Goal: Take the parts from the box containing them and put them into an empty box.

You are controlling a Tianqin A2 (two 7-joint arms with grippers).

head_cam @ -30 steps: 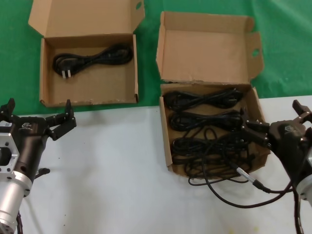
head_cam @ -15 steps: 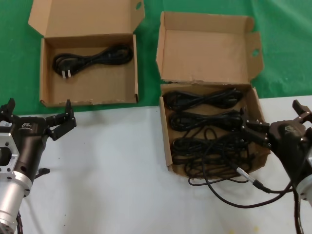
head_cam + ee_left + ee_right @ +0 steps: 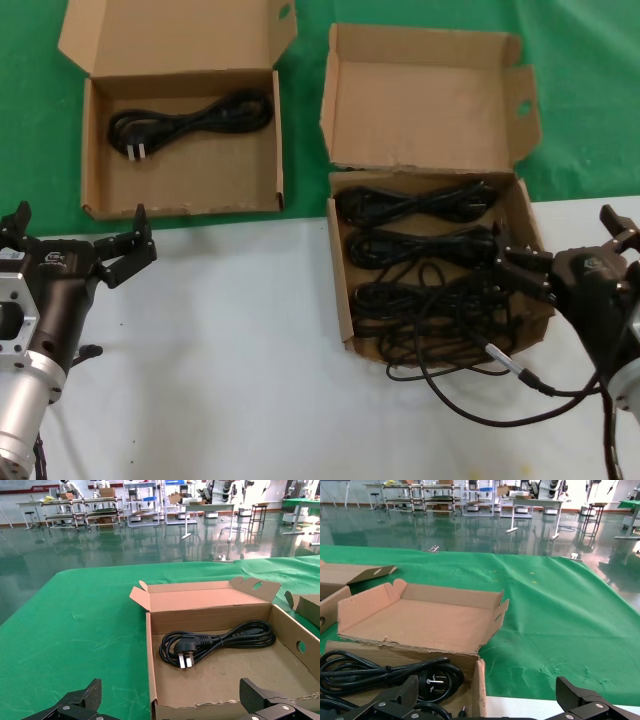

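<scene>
Lying in winged-lid box [image 3: 345,285] on right: black power cords [image 3: 420,240], several looped bundles stacked near to far, nearest ones tangled, loops spilling over near wall. Lid propped up at far side, round hole in right wing, ragged hinge edge. Box half on white desk [image 3: 230,340], far half on green cloth [image 3: 580,90].

Resting alone in left box [image 3: 95,150]: single cord [image 3: 190,118], plug at left end, prongs visible in left wrist view [image 3: 186,660], coil running to right. Flat lid open toward far side, small oval hole at right corner. Left box well apart from right box, green cloth strip between, sitting entirely on green.

Hovering at right edge of right box, just beside right wall: right gripper [image 3: 570,250], jaws spread wide, nothing held, one finger over middle of box's right wall, tip at second bundle's right end, other finger farther right. Black cable [image 3: 470,400] trailing from arm across desk near box's near wall. Seen from right wrist: open lid and cord plug prongs [image 3: 431,680] just ahead.

Parked at near left over desk: left gripper [image 3: 75,240], jaws spread wide, empty, pointing toward left box, just short of near wall.

Behind desk in wrist views: glossy floor, racks and tables far off.
</scene>
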